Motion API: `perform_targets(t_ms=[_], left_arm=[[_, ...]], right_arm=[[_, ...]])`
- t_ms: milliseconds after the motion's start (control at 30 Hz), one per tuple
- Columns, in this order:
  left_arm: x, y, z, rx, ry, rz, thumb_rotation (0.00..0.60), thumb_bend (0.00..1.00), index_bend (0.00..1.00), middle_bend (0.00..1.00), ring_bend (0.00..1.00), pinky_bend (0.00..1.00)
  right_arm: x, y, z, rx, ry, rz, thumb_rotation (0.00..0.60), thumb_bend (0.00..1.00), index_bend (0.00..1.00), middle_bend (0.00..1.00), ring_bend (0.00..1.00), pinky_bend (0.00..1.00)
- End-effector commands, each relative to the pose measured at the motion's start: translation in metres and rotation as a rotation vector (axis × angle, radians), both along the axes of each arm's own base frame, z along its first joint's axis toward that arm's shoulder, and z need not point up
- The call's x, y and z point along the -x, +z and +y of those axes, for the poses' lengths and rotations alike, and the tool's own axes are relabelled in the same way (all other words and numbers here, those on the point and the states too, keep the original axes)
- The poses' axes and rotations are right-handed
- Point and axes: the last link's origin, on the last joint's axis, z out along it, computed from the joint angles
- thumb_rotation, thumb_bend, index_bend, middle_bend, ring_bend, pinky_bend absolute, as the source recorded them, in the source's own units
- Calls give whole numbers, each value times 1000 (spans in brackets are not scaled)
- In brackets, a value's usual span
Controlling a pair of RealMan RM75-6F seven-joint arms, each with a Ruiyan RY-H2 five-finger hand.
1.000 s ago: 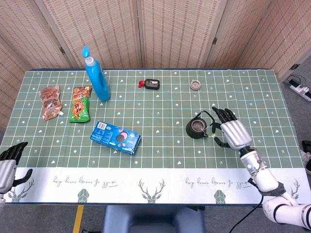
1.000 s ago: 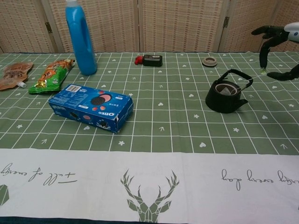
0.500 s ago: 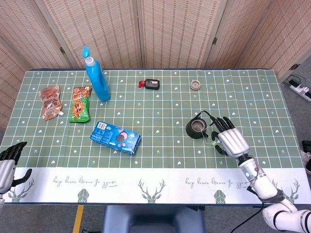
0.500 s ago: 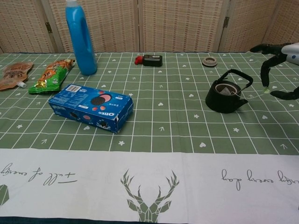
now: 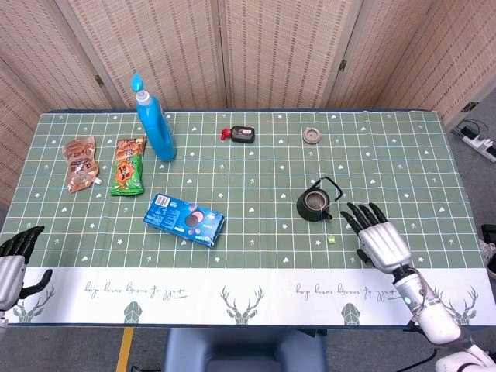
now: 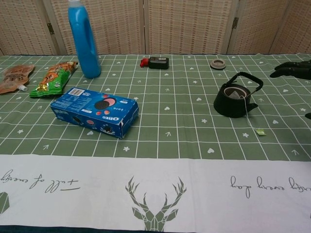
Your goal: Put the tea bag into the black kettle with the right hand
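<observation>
The black kettle (image 5: 315, 205) (image 6: 235, 99) stands lidless on the right half of the table, handle up. The tea bag (image 6: 235, 93) lies inside it; its string runs over the rim to a small green tag (image 5: 331, 239) (image 6: 261, 131) lying on the cloth in front of the kettle. My right hand (image 5: 380, 239) (image 6: 295, 70) hovers to the right of the kettle with fingers spread and nothing in them. My left hand (image 5: 14, 260) hovers at the near left table edge, holding nothing; the chest view does not show it.
A blue Oreo box (image 5: 184, 219) lies centre-left. A blue bottle (image 5: 154, 118), two snack packets (image 5: 128, 166) and a small black device (image 5: 242, 133) stand further back. The kettle's round lid (image 5: 311, 135) lies behind the kettle.
My right hand let go of the string's tag, which dropped onto the cloth, and pulled back toward the near right edge with fingers spread. The left hand stayed put.
</observation>
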Motion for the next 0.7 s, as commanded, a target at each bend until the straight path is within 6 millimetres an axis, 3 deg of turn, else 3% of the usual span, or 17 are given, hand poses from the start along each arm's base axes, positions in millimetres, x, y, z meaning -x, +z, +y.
perform_targets(t_ms=[33,133,433,700], left_arm=[[-3,-1,-2,9,-12,4,600,342,0,47,63,131],[-7,-1,-4,13,-25,5,600,342,0,48,62,131],[-16,0,-8,14,-64,7,600,342,0,47,54,131],[-20,-10,-10,43,-85,34,600,342,0,47,54,131]], right_arm=[[12,21,16,113,-40,3,600,400,0,0,0,0],[23,32,27,200,-86,-34,600,400,0,0,0,0],[68,58,85,358,-141,-130,600,400,0,0,0,0],[76,73,95,342,-152,-200,600,400,0,0,0,0]])
